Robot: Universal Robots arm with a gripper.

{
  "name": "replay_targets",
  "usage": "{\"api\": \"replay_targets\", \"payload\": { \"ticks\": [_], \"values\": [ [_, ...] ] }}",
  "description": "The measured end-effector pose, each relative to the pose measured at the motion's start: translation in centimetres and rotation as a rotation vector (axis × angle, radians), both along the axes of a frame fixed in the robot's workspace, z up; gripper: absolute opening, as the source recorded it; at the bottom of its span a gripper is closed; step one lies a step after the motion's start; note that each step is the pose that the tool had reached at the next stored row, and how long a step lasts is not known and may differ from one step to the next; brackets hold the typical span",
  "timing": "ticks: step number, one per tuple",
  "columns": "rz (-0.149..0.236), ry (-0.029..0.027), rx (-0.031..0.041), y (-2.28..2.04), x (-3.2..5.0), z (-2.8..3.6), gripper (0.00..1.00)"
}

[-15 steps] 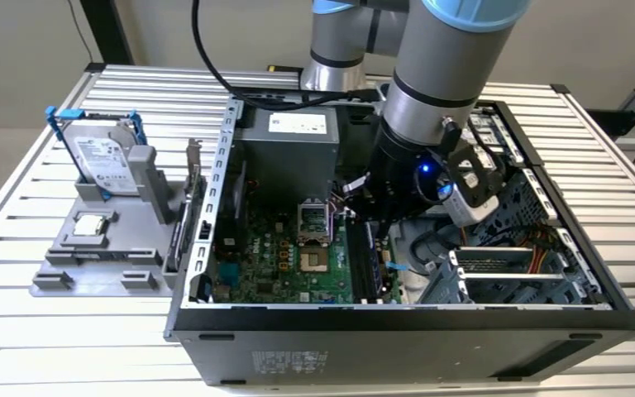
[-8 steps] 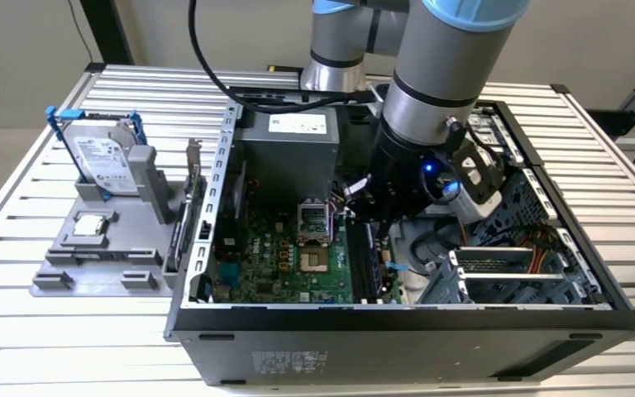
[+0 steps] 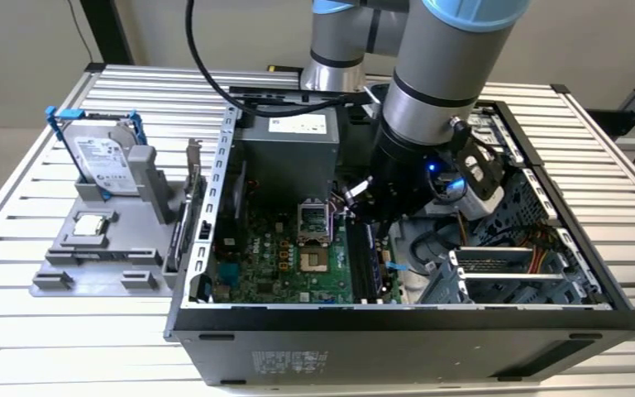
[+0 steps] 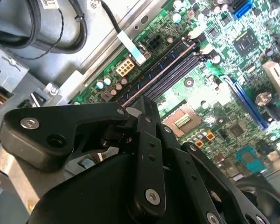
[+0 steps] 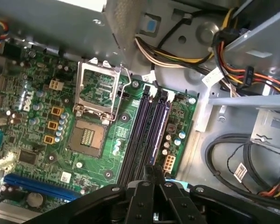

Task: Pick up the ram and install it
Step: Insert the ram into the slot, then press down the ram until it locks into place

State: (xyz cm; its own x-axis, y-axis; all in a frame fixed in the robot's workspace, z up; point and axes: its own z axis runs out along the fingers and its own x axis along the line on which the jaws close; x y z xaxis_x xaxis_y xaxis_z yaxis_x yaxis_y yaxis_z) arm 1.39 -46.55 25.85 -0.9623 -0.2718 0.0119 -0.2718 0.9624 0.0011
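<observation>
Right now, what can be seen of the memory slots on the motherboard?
The memory slots are long, narrow, dark channels that look like plastic. They lie side by side, flat on the green motherboard, next to the processor socket. Pale latches sit at one end. One of the slots holds a memory module. The pincer hangs over their other end; whether it touches them cannot be told.

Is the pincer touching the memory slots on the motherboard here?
Cannot tell. In the first wrist view the pincer overlaps the near end of the memory slots, hiding any contact or gap.
</observation>
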Motion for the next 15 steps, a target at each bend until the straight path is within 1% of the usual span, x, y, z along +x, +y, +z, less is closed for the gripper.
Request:
{"api": "replay_targets", "payload": {
  "ticks": [1,5,11,15],
  "values": [
    [0.012,0.0003,0.0017,0.00,-0.01,0.01,0.00],
    [0.055,0.0024,0.0139,0.01,0.00,0.01,0.00],
    [0.138,0.0030,0.0148,0.01,0.00,0.01,0.00],
    [0.186,0.0034,0.0147,0.01,0.03,0.01,0.00]
  ]
}}
